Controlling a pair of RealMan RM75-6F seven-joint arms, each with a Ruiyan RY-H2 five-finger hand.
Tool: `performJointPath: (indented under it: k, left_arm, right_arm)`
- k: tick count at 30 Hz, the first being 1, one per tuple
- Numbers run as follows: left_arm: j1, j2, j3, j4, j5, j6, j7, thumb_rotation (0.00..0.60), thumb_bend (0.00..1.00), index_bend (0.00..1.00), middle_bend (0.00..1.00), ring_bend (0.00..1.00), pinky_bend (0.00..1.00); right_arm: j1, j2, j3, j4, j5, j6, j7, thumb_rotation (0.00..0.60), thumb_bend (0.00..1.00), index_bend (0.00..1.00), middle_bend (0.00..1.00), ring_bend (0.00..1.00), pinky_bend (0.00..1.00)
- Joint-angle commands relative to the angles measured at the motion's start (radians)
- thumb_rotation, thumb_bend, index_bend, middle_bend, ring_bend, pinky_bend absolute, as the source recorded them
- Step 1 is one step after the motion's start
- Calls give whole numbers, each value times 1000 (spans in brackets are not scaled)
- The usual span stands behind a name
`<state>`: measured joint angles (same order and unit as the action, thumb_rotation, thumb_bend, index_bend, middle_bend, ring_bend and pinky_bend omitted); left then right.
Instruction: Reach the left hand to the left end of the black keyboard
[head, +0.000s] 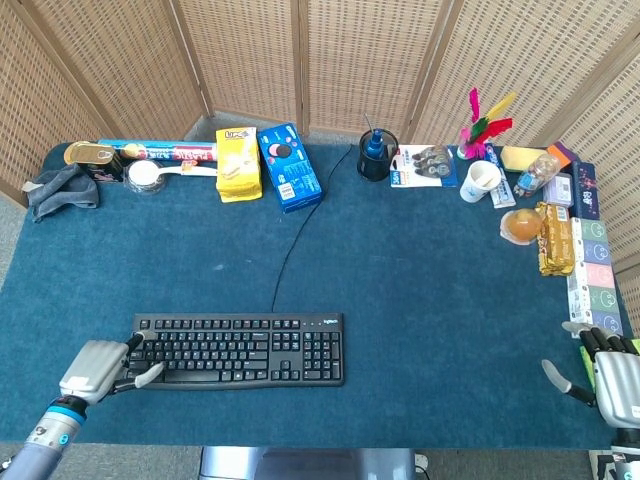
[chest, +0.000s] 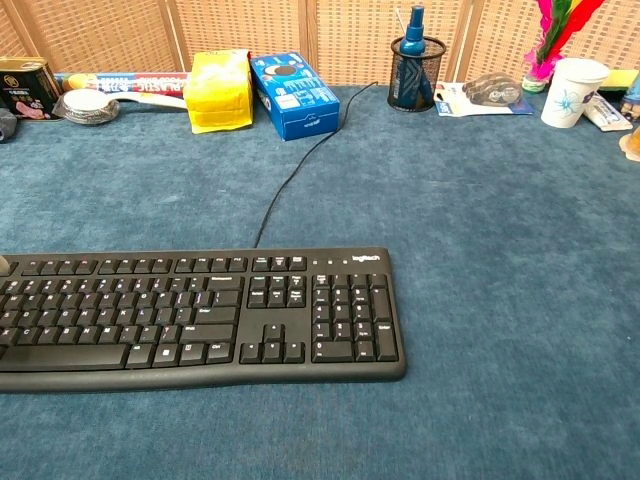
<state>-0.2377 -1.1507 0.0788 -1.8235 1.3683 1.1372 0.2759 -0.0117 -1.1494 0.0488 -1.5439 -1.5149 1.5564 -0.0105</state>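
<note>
Two hands show in the head view, and both of yours sit at the near edge of the desk (head: 420, 300). Your left hand (head: 97, 368) is at the near left corner, right against the left end of the black keyboard (head: 238, 350); its fingers (head: 145, 376) are apart and reach onto the outermost keys, gripping nothing. Whether they press the keys or only rest there, you cannot tell from these views. The keyboard lies flat along the near edge, left of the desk's middle, with its long side parallel to that edge, and its cable (head: 292, 240) runs away toward the far edge. In the chest view only a small pale tip appears at the frame's left border beside the keyboard's top row. Your right hand (head: 608, 377) is at the near right corner, well apart from the keyboard, with fingers spread and empty. Along the far edge stand a yellow packet (head: 238, 163), a blue box (head: 289, 166) just beside it, a black mesh pen cup (head: 377, 155) and a white paper cup (head: 481, 180).
</note>
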Motion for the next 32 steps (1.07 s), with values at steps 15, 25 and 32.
performJointPath:
  k: [15,25,32]
  left_arm:
    - [129,74,-37,-12,118,325,-61,0,152,200,762,661,572]
    - [193,130,-69,-20,117,453,-105,0,152,204,622,517,463]
    - [210,121,-80,-3,135,488,-123,0,152,204,621,517,462]
  right_arm:
    - [19,-3,20,-12,-15,7,-8,0,301,259,305,289,283]
    - [39,-20,38,-21,-26,15,-32,0,301,259,305,281,273]
    - [50,-20,42,-36,-29,7,-49,0,301,259,305,281,273]
